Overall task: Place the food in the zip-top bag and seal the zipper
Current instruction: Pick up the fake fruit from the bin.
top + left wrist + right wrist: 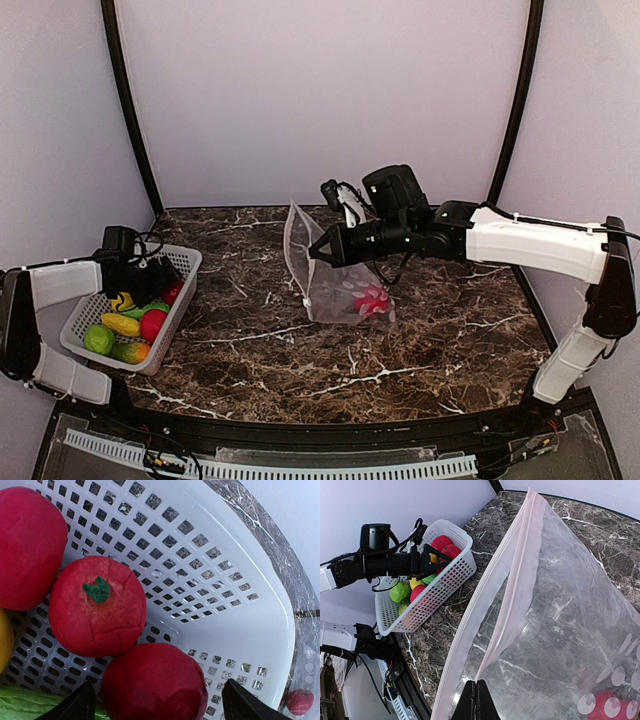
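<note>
At the centre of the table (450, 350), the zip-top bag (335, 275) stands with its mouth open, one lip pinched in the clenched right gripper (476, 696). One red piece (372, 298) lies inside. The zipper (517, 555) is unsealed. The rest of the food (125, 325) sits in the white basket (188, 262) at left. There the left gripper (160, 707) hangs with jaws spread about a red fruit (150, 675), not gripping it. Judgement: loading barely begun; sealing outstanding.

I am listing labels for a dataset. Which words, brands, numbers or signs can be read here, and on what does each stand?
None: no text can be read in any view.
The zip-top bag bears only white dots, no letters.
The white basket and the toy food carry no print.
</note>
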Motion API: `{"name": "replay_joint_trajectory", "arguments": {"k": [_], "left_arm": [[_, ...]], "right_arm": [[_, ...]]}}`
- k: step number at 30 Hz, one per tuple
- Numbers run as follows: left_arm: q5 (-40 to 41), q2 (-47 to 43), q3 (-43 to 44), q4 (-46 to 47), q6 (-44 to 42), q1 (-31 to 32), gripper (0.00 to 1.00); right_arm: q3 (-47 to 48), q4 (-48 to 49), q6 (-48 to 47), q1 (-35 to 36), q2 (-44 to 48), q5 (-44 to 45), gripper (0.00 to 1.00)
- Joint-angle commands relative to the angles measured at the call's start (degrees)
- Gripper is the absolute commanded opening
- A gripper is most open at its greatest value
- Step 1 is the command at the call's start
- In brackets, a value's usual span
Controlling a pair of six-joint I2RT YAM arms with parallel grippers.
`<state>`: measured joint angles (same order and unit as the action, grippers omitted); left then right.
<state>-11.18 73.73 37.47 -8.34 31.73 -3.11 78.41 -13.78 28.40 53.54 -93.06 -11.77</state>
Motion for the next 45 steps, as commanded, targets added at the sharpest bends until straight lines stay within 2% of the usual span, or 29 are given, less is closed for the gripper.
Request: {"name": "replay_joint_trajectory", "arguments": {"k": [1,7,15,19,24,28,36,40,45], "left_arm": [[-2.1,2.5,1.1,2.0,-1.1,-0.3,0.88],[3.1,3.0,0.5,0.2,-2.8,-0.3,0.84],[0.2,5.7,0.6,0.5,-4.2,-0.3,0.76],[1.2,4.4,0.3,0.5,-4.3,-0.3,0.72],[1.8,2.6,0.6,-0.4,-4.5,-0.3,0.70],[2.9,-0.6,0.5,-1.5,-4.5,-0.3,0.69],[3.9,-13.2,-2.5,-4.5,-3.8,-0.3,0.69],[0.3,-18.9,-3.2,-7.5,-5.5,-0.3,0.68],[-9.3,-24.7,-2.8,-10.7,-6.5,-0.2,0.66]], "right_arm": [[1.4,-0.2,-0.6,-0.5,-0.4,0.1,0.00],[1.2,-0.5,-0.4,-0.5,0.1,0.6,0.00],[1.5,-0.7,-0.5,-0.5,-0.1,0.7,0.00],[1.3,-0.7,-0.5,-0.5,0.3,1.1,0.00],[1.1,-0.8,-0.5,-0.5,0.4,1.1,0.00],[1.0,-0.8,-0.5,-0.5,0.6,1.4,0.00],[1.1,-0.6,-0.8,-0.5,0.8,1.8,0.00],[1.2,-0.4,-1.2,-0.5,0.5,1.3,0.00],[1.7,-0.3,-1.8,-0.4,-0.1,0.6,0.00]]}}
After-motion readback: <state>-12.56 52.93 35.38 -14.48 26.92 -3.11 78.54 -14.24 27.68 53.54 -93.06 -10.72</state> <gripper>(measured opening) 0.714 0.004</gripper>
